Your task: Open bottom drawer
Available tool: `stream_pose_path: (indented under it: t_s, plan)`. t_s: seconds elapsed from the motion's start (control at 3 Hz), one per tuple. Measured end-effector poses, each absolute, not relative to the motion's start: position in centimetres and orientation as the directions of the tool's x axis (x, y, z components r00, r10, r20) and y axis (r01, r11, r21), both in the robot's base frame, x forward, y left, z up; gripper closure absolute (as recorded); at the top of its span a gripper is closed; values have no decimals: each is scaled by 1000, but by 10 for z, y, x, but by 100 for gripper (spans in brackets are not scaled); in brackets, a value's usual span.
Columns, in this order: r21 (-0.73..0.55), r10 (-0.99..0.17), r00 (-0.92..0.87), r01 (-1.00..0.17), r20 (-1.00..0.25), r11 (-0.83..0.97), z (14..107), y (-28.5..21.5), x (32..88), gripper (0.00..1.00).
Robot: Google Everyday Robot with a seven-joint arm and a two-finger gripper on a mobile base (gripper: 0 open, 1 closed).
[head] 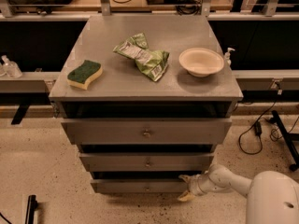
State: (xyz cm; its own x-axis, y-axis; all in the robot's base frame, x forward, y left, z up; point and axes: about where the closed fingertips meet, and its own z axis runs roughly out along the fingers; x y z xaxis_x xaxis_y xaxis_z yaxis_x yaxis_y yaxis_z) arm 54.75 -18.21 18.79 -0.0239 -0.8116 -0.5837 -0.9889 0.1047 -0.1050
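Camera view: tool (pixel 185 187) beside bottom drawer (pixel 140 186)

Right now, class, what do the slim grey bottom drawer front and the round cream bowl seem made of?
Slim grey bottom drawer front: probably painted metal, flat with dull sheen. Round cream bowl: perhaps paper or plastic, matte thin rim; unclear. The gripper sits at that drawer's right end.

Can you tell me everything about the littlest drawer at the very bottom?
The bottom drawer is the lowest and slimmest of three grey fronts, metal by its look, flat and plain, with a small round knob in the middle. It sits level, close to the floor, a dark gap above it. The claw is at its right end, open, one finger above the front and one below.
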Motion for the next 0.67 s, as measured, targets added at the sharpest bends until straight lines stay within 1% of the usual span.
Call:
stream_pose_path:
  t_s: [0.67]
  plan:
    - [-81, -800, -22, -993, -600, 87, 191, -184, 529, 87]
